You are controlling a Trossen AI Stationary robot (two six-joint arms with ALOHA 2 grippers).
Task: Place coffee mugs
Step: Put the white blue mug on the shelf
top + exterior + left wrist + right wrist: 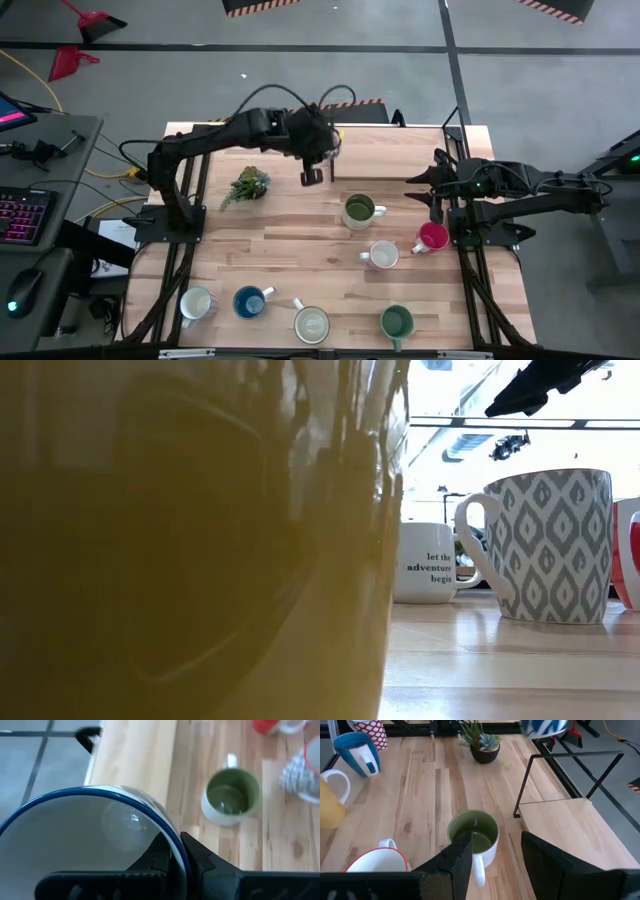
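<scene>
1. A blue-rimmed white mug (95, 840) is gripped by the left gripper (172, 852), whose fingers are clamped on the rim, one inside and one outside the wall.
2. In the high view the left gripper (318, 150) is seen raised above the far middle of the wooden table (290, 250), near the potted plant (247, 186).
3. An olive green mug (359, 210) is seen standing near the table's centre, with a grey-patterned mug (382, 255) and a red-lined mug (432, 237) closer to the right side.
4. Along the near edge a white mug (197, 303), a blue mug (250, 301), a cream mug (312, 324) and a teal green mug (397, 321) are set in a row.
5. The right gripper (495, 857) is held at the right side of the table with its fingers spread apart and nothing between them; the olive green mug (473, 837) is seen just beyond them.
6. In the low view a yellowish mug (200, 540) is seen filling the left side, with a lettered white mug (432, 563) behind.
</scene>
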